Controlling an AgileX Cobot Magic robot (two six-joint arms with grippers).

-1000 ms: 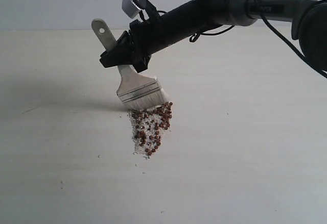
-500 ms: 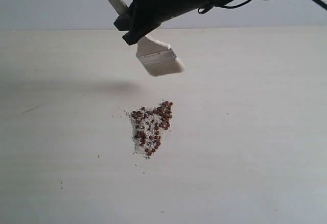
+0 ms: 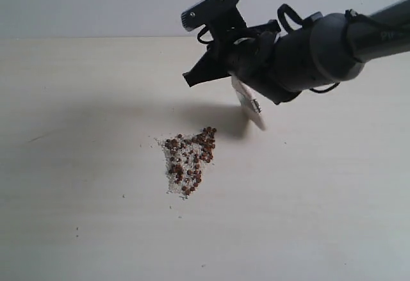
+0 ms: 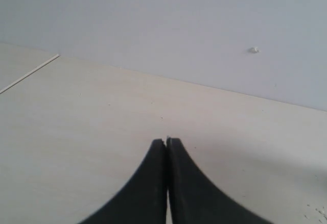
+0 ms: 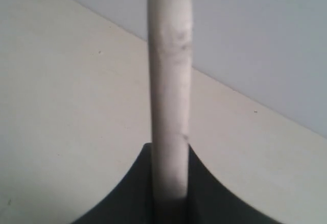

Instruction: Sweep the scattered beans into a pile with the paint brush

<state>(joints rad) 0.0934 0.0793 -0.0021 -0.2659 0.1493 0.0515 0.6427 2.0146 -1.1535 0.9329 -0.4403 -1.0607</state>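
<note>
Pale paint brush (image 3: 248, 104) clamped edge-on between right gripper (image 5: 168, 150) fingers, held off table (image 3: 320, 217) | step: between strokes (judged) | pile (image 3: 189, 159) of beans (image 3: 208, 131) below fingers, untouched | next: lower bristles beside pile's loose edge, draw inward | left gripper (image 4: 166, 143) pinched on nothing, well apart | no obstacle seen; stray grains (image 3: 170, 191) at pile rim

Soft, even light for you; dark robot arm (image 3: 314, 54) drops a faint shadow on pale wooden desk (image 3: 77, 217); wide cream paint brush (image 5: 169, 81) blurred close-up.
</note>
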